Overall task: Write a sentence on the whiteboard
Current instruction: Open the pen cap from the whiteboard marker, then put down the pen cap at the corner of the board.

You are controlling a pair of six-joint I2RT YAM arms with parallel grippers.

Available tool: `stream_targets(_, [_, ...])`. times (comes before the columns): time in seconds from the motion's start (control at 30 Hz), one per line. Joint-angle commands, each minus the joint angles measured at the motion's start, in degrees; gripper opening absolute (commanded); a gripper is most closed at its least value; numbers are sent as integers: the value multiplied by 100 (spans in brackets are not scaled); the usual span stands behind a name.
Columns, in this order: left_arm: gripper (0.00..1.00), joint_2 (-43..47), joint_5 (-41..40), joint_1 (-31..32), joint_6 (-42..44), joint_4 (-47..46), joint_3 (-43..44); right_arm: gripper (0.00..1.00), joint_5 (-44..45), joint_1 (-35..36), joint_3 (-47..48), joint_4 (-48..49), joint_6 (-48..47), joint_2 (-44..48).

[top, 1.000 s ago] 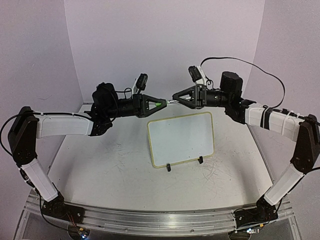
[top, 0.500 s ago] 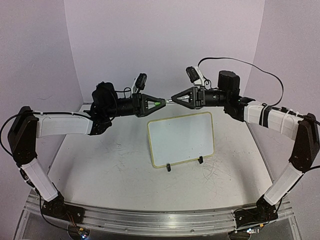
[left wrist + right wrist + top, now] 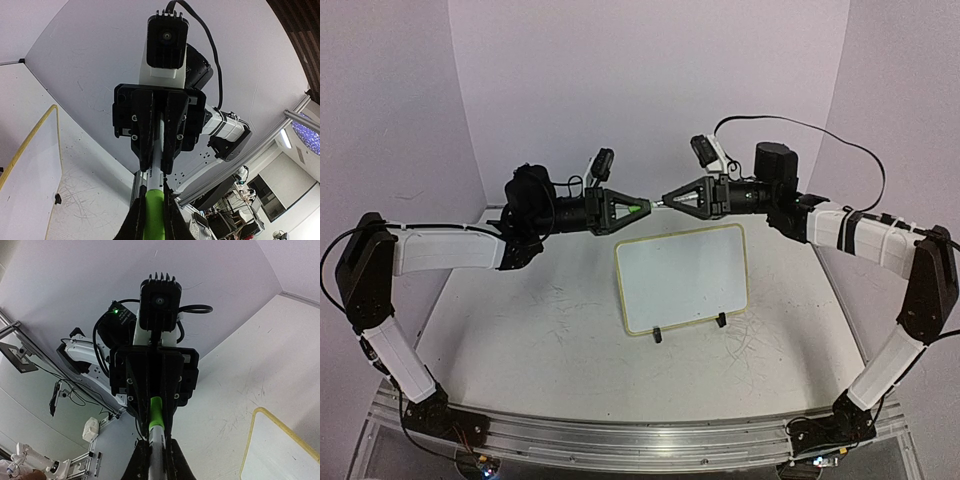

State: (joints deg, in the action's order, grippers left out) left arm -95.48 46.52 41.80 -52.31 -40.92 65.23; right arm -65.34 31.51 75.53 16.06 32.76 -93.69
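The whiteboard (image 3: 682,278), white with a pale yellow rim, stands tilted on two black clip feet at mid-table; its face shows plain white and the sentence is out of view. Above its far edge my two grippers meet tip to tip on one marker (image 3: 656,203). My left gripper (image 3: 642,207) is shut on the green cap (image 3: 154,212). My right gripper (image 3: 671,197) is shut on the white barrel (image 3: 156,442). In the left wrist view my left gripper (image 3: 154,222) faces the right one (image 3: 159,125). In the right wrist view my right gripper (image 3: 156,460) faces the left one (image 3: 155,375).
The white tabletop (image 3: 540,330) is scratched with faint grey marks. Purple walls close in the back and both sides. A metal rail (image 3: 630,440) carrying both arm bases runs along the near edge. The board's corner (image 3: 280,450) shows at the right wrist view's lower right.
My right gripper's jaws have closed onto the marker barrel and its arm has edged slightly left. The left gripper has stayed shut on the cap, unmoved.
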Motion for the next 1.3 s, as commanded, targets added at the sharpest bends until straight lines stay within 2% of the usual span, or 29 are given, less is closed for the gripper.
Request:
stream_targets(0.0, [0,10,121,59,136,-136,289,0,-292,128,189,-4,-135,-83])
stream_targets(0.17, [0,138,263,-221,153,-66,146,0,-267,-38,-91,2,-223,255])
stream_targets(0.33, [0,599,490,-892,173,17,-348,0,-321,-475,-633,4,-381,822])
stream_targets(0.57, [0,1361,703,-1602,505,586,-1105,0,71,-1447,-1682,13,-594,2158])
stream_targets(0.63, [0,1590,388,-1730,956,1353,-1210,0,579,-1493,-1789,-123,-832,2504])
stream_targets(0.73, [0,1826,-565,-1782,1642,2701,-1231,0,1735,-1498,-1814,-772,-1408,2921])
stream_targets(0.9, [0,1710,-1999,-1774,1971,4269,-1309,0,3980,-1499,-2170,-1067,-1708,3723])
stream_targets(0.97, [0,1593,-2337,-1763,2001,4565,-1455,0,4462,-1496,-2332,-1027,-1795,3968])
stream_targets(1.1, [0,1283,-2899,-1389,1981,4458,-1808,0,4725,-1498,-2440,-943,-1883,4135])
stream_targets(1.27, [0,686,-4286,-615,2138,4201,-1850,0,4319,-1494,-2401,-868,-1926,4112])
